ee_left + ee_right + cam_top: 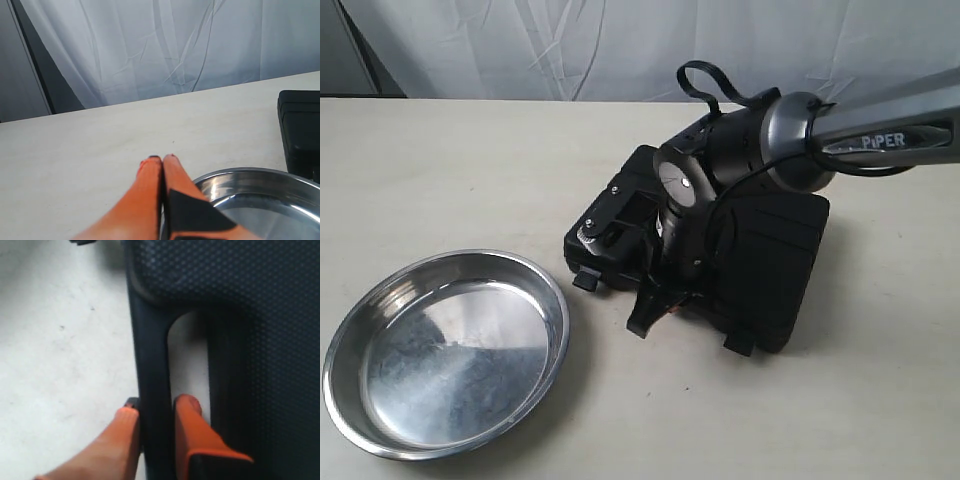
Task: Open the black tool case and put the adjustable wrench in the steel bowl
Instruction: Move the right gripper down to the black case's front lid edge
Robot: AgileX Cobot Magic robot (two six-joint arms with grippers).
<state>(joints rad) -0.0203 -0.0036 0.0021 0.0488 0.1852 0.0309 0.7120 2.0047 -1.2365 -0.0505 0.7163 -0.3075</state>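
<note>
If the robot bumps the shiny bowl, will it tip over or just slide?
Probably slide: the steel bowl looks wide and shallow and sits flat on the smooth table. Its polished metal looks stiff, and likely slippery to pinch.

A pale cream table [440,170], faintly scuffed, carries two things. The steel bowl [556,300] sits open side up toward the near left corner. The black tool case [775,260] lies flat around the middle, closer to the far edge. It is near the bowl but not touching it.
</note>
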